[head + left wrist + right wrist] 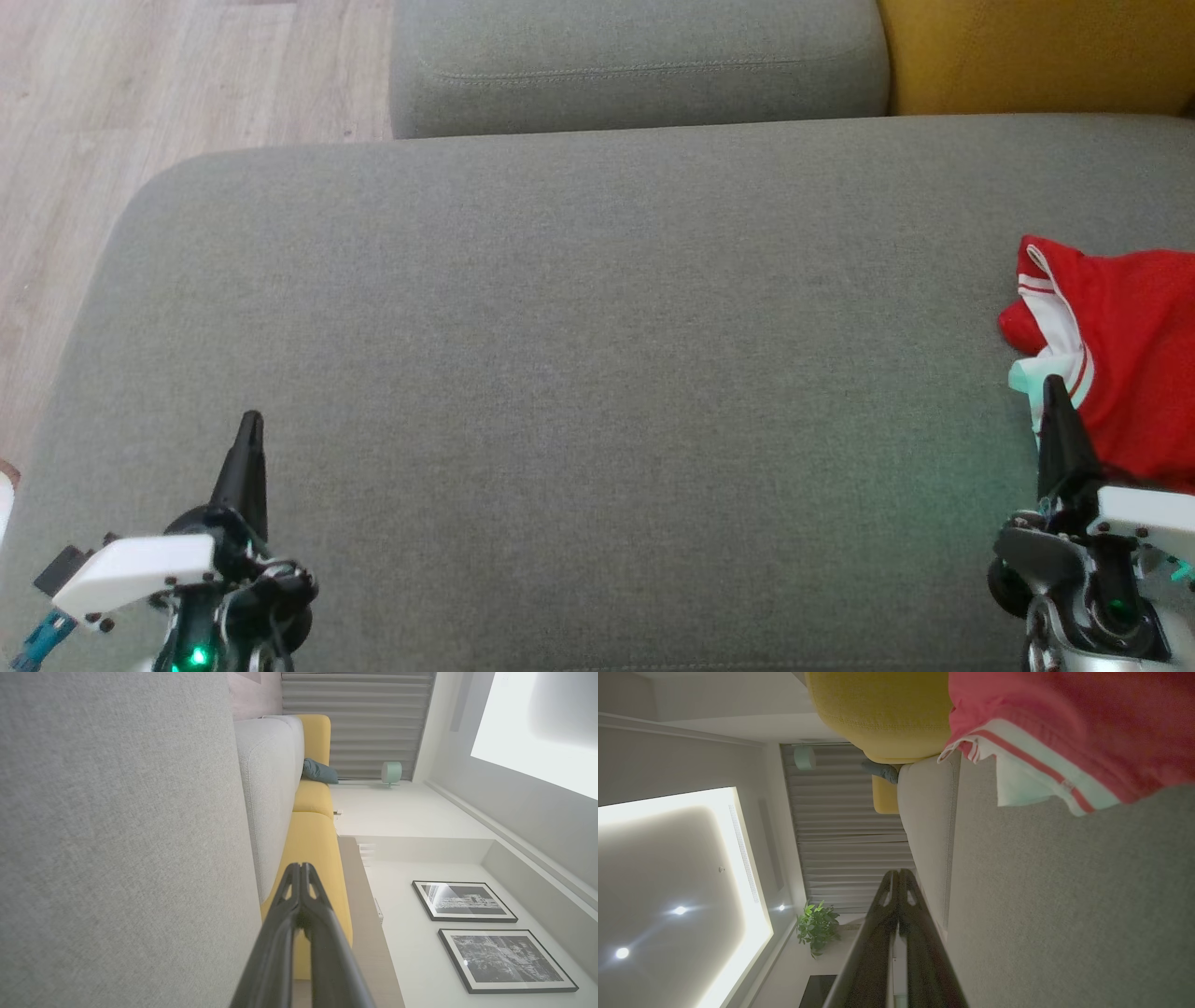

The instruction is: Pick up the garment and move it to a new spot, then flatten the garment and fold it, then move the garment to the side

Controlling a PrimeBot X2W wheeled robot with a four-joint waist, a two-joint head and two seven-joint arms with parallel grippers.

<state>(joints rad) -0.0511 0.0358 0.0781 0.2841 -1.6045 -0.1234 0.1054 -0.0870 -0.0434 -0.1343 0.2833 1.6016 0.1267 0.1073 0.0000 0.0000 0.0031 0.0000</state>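
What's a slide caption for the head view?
Both shut, left gripper and right gripper hover over the grey sofa seat; crumpled red garment lies at the right, by the right gripper.

Sofa seat (579, 373): garment (1130, 355) lies on its right part | right gripper (1055, 385): front right, near garment | left gripper (250, 422): front left, well apart from garment | back cushion (635, 65): behind seat | floor (140, 93): left of sofa

Matt grey woven-cloth sofa seat (579, 373), smooth red cloth garment (1130, 345), pale wood-look floor (140, 93)
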